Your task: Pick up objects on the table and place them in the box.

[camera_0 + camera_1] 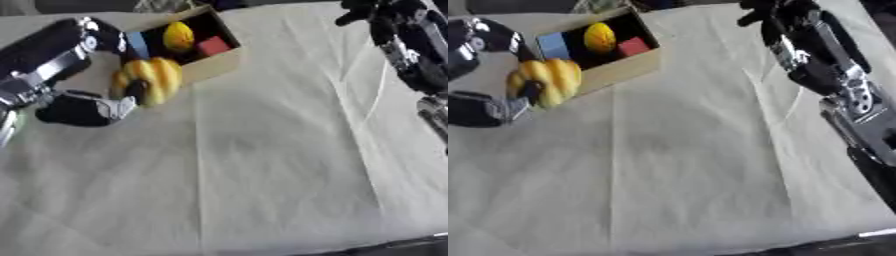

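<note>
While the left hand (109, 107) grasps a yellow-orange pumpkin (149, 79) just beside the near wall of the box (210, 67), it looks to be mid-transfer, not yet inside. Already in the box lie a yellow fruit (178, 36), a red block (213, 46) and a blue piece (137, 44), and no other loose object shows on the cloth (262, 165), so this may be the last one. Whether the right hand (785, 15), up at the far right, is curled or relaxed I cannot tell; no writing or label is readable.
</note>
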You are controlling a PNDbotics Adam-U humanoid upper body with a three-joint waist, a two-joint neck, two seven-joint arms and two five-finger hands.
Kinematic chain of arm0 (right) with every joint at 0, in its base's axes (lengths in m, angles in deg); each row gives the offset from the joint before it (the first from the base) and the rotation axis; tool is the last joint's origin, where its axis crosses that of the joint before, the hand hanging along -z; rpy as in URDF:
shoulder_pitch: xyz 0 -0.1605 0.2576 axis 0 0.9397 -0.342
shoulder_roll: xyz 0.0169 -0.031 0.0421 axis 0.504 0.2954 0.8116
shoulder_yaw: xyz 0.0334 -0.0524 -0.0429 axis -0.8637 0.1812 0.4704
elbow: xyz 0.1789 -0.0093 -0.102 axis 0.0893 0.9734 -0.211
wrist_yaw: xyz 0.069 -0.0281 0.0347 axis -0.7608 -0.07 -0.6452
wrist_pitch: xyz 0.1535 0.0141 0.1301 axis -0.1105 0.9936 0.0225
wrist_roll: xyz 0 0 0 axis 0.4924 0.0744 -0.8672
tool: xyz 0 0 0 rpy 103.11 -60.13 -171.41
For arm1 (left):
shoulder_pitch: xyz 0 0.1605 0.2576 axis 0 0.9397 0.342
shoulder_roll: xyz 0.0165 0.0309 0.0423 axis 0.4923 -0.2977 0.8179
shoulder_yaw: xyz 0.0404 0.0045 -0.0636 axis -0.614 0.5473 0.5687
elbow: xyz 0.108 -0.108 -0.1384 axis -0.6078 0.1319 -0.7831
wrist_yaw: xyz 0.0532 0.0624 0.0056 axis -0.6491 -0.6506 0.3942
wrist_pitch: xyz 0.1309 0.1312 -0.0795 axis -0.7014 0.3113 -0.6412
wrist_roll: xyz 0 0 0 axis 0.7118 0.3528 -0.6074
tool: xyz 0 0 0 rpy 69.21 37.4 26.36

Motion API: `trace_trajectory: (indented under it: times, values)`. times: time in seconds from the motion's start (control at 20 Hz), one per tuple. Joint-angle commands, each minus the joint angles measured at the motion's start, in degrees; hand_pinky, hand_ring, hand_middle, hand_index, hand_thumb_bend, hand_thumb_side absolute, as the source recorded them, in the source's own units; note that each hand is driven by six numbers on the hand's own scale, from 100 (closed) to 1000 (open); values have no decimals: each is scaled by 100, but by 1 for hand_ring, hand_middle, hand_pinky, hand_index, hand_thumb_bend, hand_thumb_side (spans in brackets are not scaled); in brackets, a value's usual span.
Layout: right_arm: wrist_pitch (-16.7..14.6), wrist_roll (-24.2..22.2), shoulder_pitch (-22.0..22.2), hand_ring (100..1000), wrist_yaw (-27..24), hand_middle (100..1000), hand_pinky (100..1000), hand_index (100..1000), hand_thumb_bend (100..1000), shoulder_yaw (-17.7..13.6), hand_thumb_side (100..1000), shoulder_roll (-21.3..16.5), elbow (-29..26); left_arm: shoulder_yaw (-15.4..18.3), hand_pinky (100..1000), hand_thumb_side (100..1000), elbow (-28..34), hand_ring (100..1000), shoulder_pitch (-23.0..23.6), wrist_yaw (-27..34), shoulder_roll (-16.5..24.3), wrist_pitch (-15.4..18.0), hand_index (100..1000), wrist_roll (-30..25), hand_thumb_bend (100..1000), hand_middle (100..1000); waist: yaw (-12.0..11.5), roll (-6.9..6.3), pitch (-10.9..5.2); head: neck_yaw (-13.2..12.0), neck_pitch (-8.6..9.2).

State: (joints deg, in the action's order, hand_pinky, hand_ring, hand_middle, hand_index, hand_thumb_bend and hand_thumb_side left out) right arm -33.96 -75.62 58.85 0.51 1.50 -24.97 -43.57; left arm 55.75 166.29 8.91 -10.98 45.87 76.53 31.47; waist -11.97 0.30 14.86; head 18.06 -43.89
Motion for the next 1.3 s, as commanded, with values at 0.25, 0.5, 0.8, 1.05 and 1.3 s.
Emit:
trace_trajectory:
  times: [0.25,0.5,0.8,1.05,1.3]
  values:
    - [-410,21,-489,737,-627,764,965,892,100,-256,617,-382,-95,676,750,382,-1142,676,-616,544,387,460,573,154,100,478,257,68,166,-647,-23]
    - [-440,-109,-674,736,-687,764,967,889,100,-224,616,-363,-95,857,756,397,-2019,684,-1023,656,189,1028,577,46,100,482,426,57,339,-930,-23]
    - [-425,-156,-988,737,-843,763,965,887,100,-238,618,-368,-95,1182,763,402,-2969,693,-1345,569,-149,1537,589,-23,100,485,701,38,540,-1229,-14]
    - [-399,-203,-1137,736,-911,763,968,887,100,-246,618,-344,-95,1290,765,388,-3560,704,-1448,232,-285,1949,607,-9,100,494,900,-25,670,-1345,91]
    - [-320,-296,-1189,734,-908,762,973,886,100,-195,620,-260,-95,1523,764,370,-3996,716,-1535,-513,-362,2168,653,454,100,507,1025,-50,732,-1390,152]
